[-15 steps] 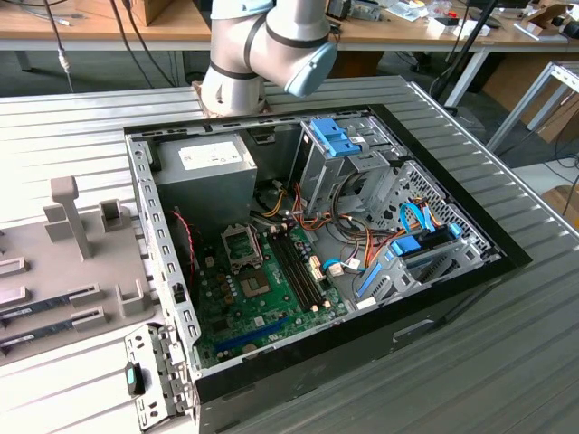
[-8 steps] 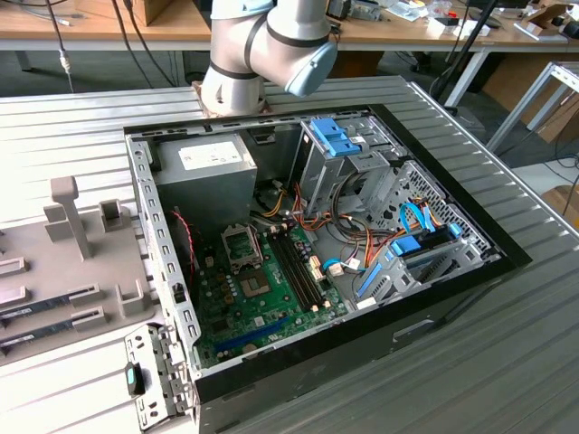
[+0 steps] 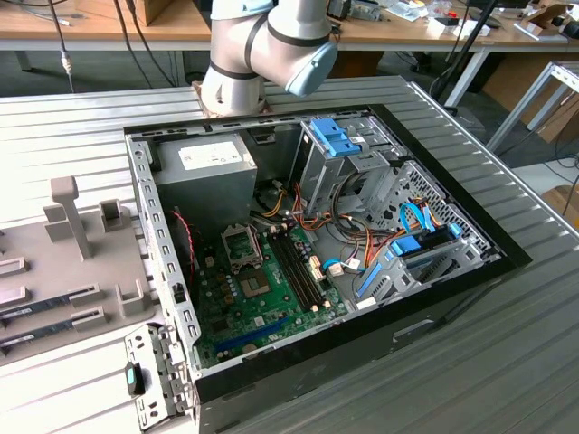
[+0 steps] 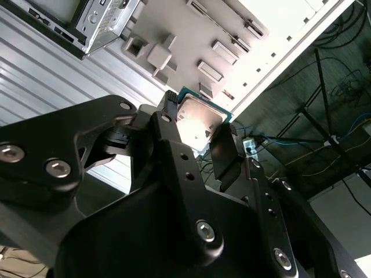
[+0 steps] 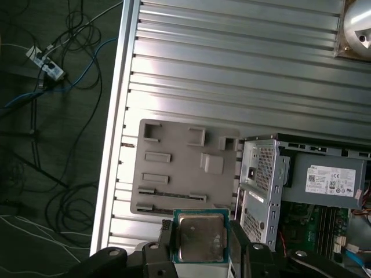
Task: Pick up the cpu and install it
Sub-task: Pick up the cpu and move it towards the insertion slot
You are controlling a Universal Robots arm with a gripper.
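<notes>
Black metal gripper (image 4: 200, 126) fills the front of both wrist views, its two fingers (image 4: 168, 130) closed to the width of a small square chip and clamped on it; that chip is the cpu (image 4: 197, 116), a flat square with a silvery metal lid and a thin green rim, held in the air well above the table with its lid turned up toward the cameras; the fingers press on two opposite edges and leave the lid bare, which I judge keeps the pads off the underside and the chip level; in the first wrist view the cpu (image 5: 201, 236) sits squarely between the fingertips of the gripper (image 5: 201, 246), hanging over the near edge of a flat grey plastic parts tray (image 5: 174, 168) whose raised blocks and slots look made to keep parts at fixed spots; the tray lies on a ribbed silver aluminium table (image 5: 232, 58), just beside a black desktop computer case (image 3: 362, 318) laid on its side with the panel off, so that its inside faces up and can be reached from above; within it the exterior view shows a green motherboard (image 3: 262, 294) with a square black-framed socket (image 3: 242, 242) near a grey boxy power supply (image 3: 217, 161); farthest off, the grey and pale blue robot arm (image 3: 262, 45) rises from the table behind the case.
</notes>
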